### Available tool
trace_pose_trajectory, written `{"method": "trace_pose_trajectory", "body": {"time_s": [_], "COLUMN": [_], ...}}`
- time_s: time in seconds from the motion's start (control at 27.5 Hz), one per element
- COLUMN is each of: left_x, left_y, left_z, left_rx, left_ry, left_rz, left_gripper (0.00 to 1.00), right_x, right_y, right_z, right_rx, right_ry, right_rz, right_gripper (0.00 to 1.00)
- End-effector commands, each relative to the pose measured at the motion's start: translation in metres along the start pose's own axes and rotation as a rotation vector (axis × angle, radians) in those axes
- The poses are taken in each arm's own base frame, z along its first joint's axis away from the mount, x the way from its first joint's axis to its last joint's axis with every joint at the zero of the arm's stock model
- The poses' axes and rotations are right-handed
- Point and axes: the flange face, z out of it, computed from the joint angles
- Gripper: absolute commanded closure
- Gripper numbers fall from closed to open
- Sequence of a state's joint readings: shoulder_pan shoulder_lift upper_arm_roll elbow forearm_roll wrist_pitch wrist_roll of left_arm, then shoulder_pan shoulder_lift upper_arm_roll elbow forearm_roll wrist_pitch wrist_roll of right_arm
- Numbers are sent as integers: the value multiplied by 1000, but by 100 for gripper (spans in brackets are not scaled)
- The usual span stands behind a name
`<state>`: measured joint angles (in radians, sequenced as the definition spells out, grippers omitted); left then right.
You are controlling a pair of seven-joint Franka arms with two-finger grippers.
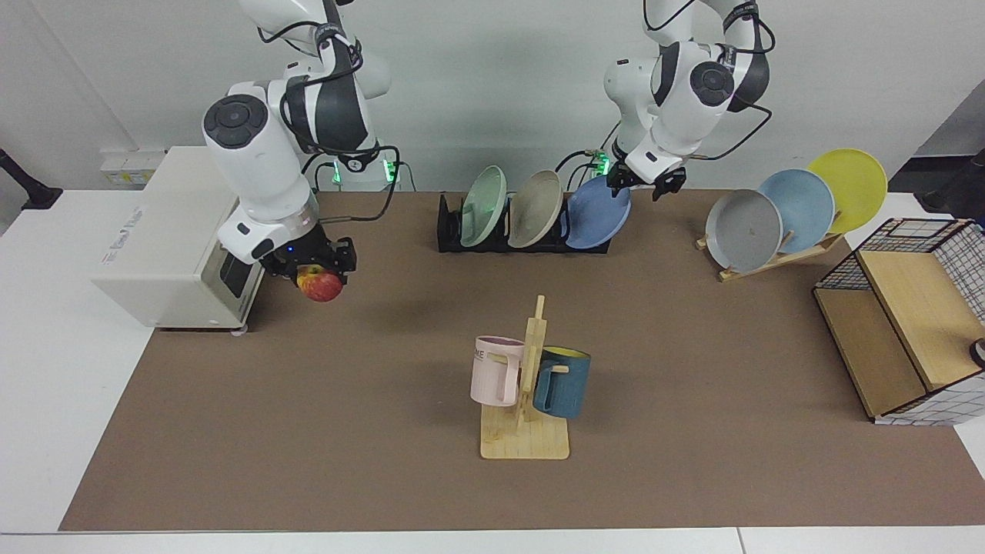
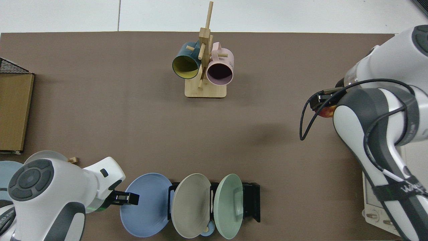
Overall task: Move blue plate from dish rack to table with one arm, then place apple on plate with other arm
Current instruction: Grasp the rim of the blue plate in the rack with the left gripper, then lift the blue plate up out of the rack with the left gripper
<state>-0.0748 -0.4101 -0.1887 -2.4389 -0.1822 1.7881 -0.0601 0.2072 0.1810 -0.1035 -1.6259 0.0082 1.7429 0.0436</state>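
Blue plate (image 1: 599,213) is seated on edge in the end slot of the dish rack (image 1: 523,231), leaned back, nearest the wooden stand; in the top view it is the outermost disc (image 2: 145,205) at the rack's (image 2: 249,201) 9 o'clock end. Beige plate (image 1: 535,208) and green plate (image 1: 483,206) are held in the next two slots.

Left gripper (image 1: 643,183) is positioned at the plate's upper rim, roughly 1 o'clock on the disc in the facing view. From above, its black fingertip (image 2: 128,198) is seen overlapping the rim at 9 o'clock. Fingers are spread, one on each side of the rim; contact cannot be confirmed.

Apple (image 1: 321,284) is clamped in the right gripper (image 1: 317,271) and held clear above the table (image 1: 692,346), just beside the white oven (image 1: 165,238). Only a red sliver (image 2: 326,112) is visible from above, under the arm.

Mug tree (image 1: 527,400) with pink mug (image 1: 496,369) and dark blue mug (image 1: 562,382) is located at the rack's 6 o'clock in the facing view, well apart. Wooden stand (image 1: 777,258) with grey, pale blue and yellow plates is at the rack's 3 o'clock. Wire-and-wood basket (image 1: 904,319) is beyond it, at the mat's edge.
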Motion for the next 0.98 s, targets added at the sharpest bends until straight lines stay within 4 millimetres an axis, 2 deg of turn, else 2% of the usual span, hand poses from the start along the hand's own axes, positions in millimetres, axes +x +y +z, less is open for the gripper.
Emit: {"method": "trace_pose_trajectory", "body": {"time_s": [0.0,0.04,0.11,0.15,0.18,0.25,0.29,0.36,0.55,0.95], "left_x": [-14,-15,-15,-15,-15,-14,-15,-16,-14,-13], "left_y": [10,13,16,16,17,17,16,15,13,5], "left_z": [11,19,27,26,27,27,28,28,22,-29], "left_rx": [-3,1,5,5,6,5,7,17,38,181], "left_ry": [11,1,-2,-2,-7,-12,-21,-26,-16,2], "left_rz": [17,24,34,35,36,37,39,43,50,71], "left_gripper": [8,8,20,32,51,79,89,100,100,100], "right_x": [-5,-10,-16,-17,-18,-19,-19,-19,-18,-18], "right_y": [5,5,7,7,9,13,13,12,12,6], "right_z": [-29,-40,-51,-55,-54,-55,-55,-55,-55,-58], "right_rx": [4,4,5,8,13,20,20,21,22,26], "right_ry": [-13,-1,16,22,22,23,23,23,24,35], "right_rz": [22,20,21,21,26,33,33,31,33,24], "right_gripper": [100,100,100,100,100,100,100,100,100,100]}}
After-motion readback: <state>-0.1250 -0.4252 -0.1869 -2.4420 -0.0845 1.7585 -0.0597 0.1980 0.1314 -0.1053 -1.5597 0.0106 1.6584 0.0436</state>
